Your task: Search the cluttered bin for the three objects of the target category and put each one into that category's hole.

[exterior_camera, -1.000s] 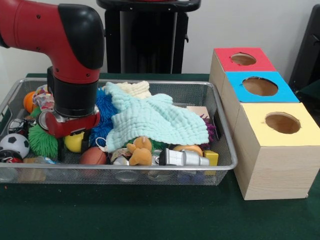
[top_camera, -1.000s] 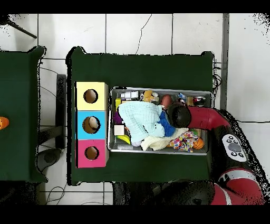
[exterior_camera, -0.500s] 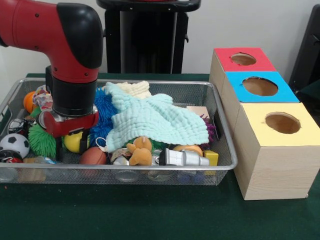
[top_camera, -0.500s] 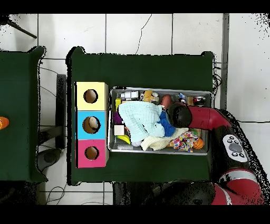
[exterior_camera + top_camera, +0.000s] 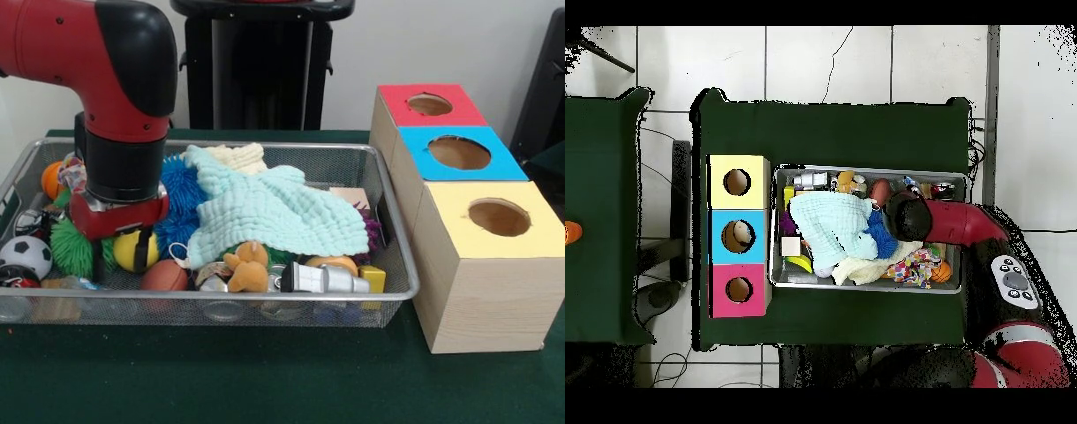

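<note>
The claw (image 5: pixel 117 252) hangs low in the wire bin (image 5: pixel 388 300); it is wide open. A yellow ball (image 5: pixel 137 250) sits just beside it, the mint cloth (image 5: pixel 274 212) near.

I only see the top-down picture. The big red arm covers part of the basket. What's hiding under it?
Observer: In the front view, a yellow ball sits right below the arm's red end.
Operator: Anything next to that ball?
Observer: Yes, a green spiky ball lies beside it, on the side away from the boxes.
Operator: Are the boxes coloured all over?
Observer: No. The yellow box's side walls are plain wood; only its top is yellow.
</note>
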### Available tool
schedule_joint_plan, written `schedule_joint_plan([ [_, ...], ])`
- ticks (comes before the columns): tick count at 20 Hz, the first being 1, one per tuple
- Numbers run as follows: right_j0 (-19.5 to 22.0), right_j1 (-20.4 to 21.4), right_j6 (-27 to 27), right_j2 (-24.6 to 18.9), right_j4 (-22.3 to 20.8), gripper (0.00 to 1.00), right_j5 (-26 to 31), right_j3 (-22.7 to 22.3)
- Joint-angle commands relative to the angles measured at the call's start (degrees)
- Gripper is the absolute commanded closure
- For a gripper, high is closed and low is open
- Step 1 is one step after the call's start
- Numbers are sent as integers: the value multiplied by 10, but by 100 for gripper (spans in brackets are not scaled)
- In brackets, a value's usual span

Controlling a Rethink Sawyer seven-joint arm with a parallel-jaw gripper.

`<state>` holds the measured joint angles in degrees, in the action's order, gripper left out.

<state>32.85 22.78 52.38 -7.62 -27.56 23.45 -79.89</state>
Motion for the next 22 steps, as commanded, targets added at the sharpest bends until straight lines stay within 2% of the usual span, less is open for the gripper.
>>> schedule_joint_plan([
  [1,13,36,22,-11,3,0,78,-18],
  [11,21,45,1,-26,5,0,114,9],
  [22,26,-18,24,-37,-7,0,63,38],
])
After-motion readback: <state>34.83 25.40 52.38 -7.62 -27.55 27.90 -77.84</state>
